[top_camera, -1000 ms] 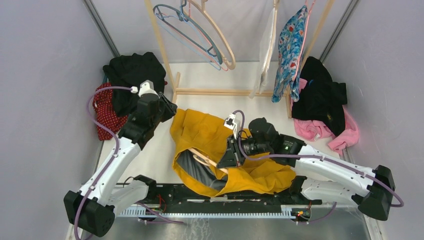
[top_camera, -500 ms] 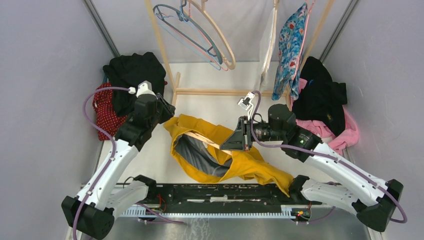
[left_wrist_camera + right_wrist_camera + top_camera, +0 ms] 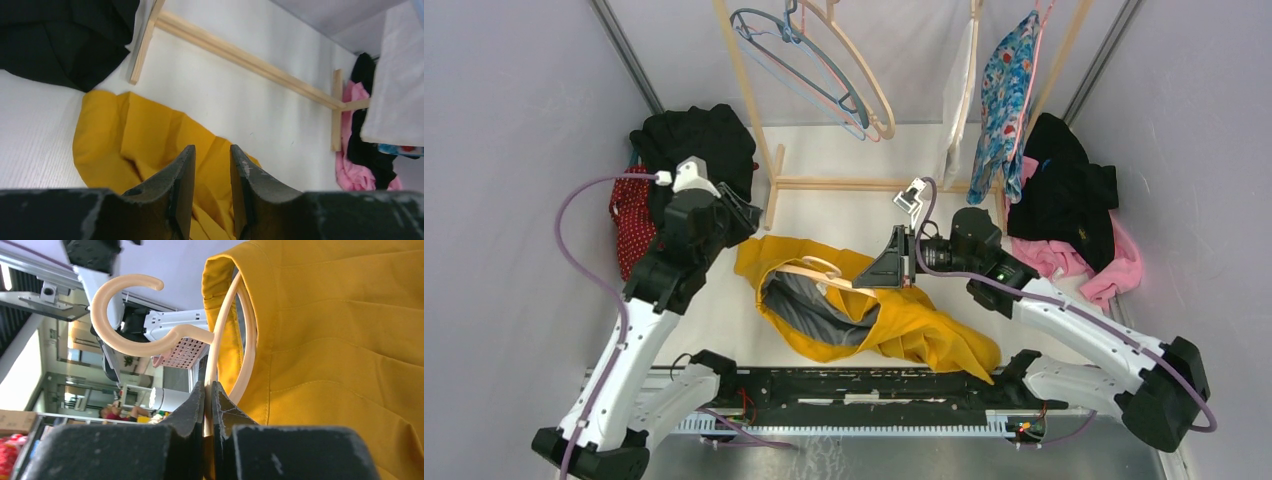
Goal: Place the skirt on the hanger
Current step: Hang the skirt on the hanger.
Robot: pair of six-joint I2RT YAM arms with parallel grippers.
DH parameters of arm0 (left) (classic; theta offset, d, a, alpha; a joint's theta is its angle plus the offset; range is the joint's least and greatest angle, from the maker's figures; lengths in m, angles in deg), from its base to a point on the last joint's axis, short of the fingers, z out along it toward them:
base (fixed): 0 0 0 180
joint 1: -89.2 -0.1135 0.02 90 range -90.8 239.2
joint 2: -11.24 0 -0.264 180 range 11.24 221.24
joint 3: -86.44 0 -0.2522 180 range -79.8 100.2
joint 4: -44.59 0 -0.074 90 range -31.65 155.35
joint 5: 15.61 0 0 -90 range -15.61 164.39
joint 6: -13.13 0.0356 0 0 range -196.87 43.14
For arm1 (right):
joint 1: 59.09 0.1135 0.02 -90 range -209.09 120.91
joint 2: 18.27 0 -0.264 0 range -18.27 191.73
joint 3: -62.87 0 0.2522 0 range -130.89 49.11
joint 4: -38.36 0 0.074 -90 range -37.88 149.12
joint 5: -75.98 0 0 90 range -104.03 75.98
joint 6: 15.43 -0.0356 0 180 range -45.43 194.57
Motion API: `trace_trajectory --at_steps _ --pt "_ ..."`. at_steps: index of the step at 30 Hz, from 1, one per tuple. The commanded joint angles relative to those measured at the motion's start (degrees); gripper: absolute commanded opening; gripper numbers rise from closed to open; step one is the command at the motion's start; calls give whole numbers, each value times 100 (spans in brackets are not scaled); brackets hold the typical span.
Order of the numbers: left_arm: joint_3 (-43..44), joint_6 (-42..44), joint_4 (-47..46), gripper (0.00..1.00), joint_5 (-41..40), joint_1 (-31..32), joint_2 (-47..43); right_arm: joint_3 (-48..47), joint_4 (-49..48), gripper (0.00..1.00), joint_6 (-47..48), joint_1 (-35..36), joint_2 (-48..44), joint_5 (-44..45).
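Right gripper [image 3: 208, 390] pinching hanger [image 3: 220, 335] inside yellow skirt [image 3: 904, 320]; left gripper [image 3: 212, 165] at 9 o'clock, slightly parted, empty.

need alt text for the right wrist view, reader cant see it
The right gripper is shut on the arm of a peach plastic hanger, whose shoulder sits inside the waistband of a mustard yellow skirt filling the right side. The hook curls up at left.
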Motion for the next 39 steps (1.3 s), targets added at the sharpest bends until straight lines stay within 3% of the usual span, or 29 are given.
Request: trace_trajectory --at_steps 1,8,11,18,28,39 --pt "915 445 556 38 -184 -29 -171 148 -1940 1 -731 -106 162 -347" --pt "1491 384 1097 30 727 -26 -526 214 -2406 1 -1024 -216 373 -395" --pt "1392 252 1193 25 1233 -27 -822 214 -2436 1 -1032 -258 416 -412" --pt "787 -29 982 22 2537 -25 -1253 275 -2604 1 -1095 -307 498 -413" --pt "-57 -664 -70 29 3916 -30 -1534 199 -2633 1 -1106 -339 593 -371" --pt "-138 -583 -181 34 4217 -23 -1529 64 -2698 1 -1097 -396 859 -292"
